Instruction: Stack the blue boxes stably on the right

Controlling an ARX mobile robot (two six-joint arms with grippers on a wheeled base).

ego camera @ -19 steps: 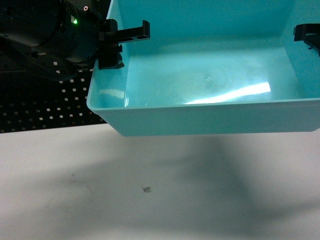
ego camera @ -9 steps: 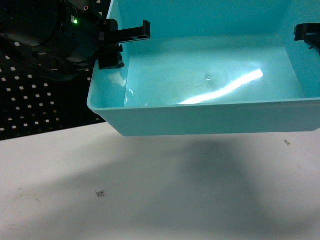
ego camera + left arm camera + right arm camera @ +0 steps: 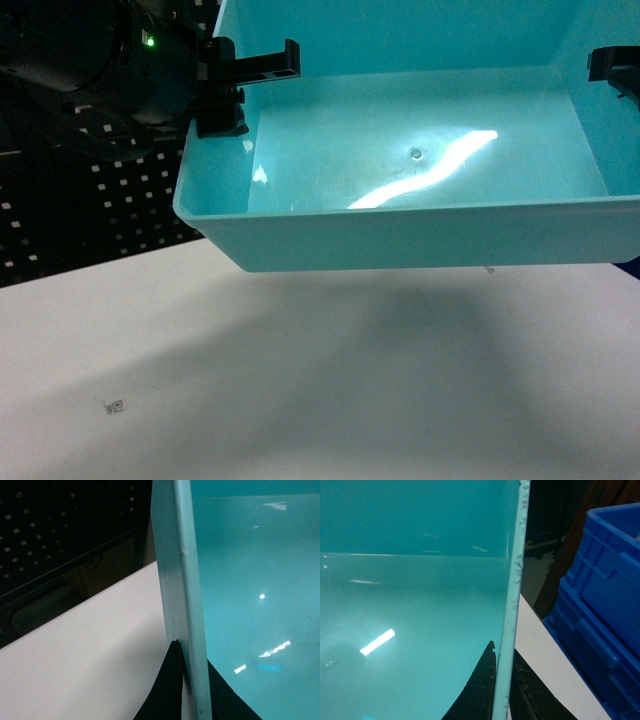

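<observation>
The small mark [image 3: 114, 405] on the bench [image 3: 300, 400] has slid leftward and lower in the head view since a second ago, and the glare streak inside the tub [image 3: 420, 230] has shifted, while the tub itself is kept in the same place in the frame. The pale turquoise tub is held up off the bench, clear of the surface, with its shadow cast on the white top beneath it. It is seen open side up, its floor bare apart from a bright reflection.

The left wall is pinched by the left tool [image 3: 238, 88]: in the left wrist view one dark finger [image 3: 167, 690] is pressed to the outside of the rim and the other to the inside, so the wall is clamped between them. The right wall is gripped the same way by the right tool [image 3: 615, 70], whose dark fingers [image 3: 480, 690] are seen closed on either side of the thin rim in the right wrist view.

Beyond the right wall, ribbed royal-blue crates [image 3: 600, 610] are seen stacked at the bench's edge, apart from the tub. A dark perforated panel [image 3: 90, 210] is seen behind the bench on the left.
</observation>
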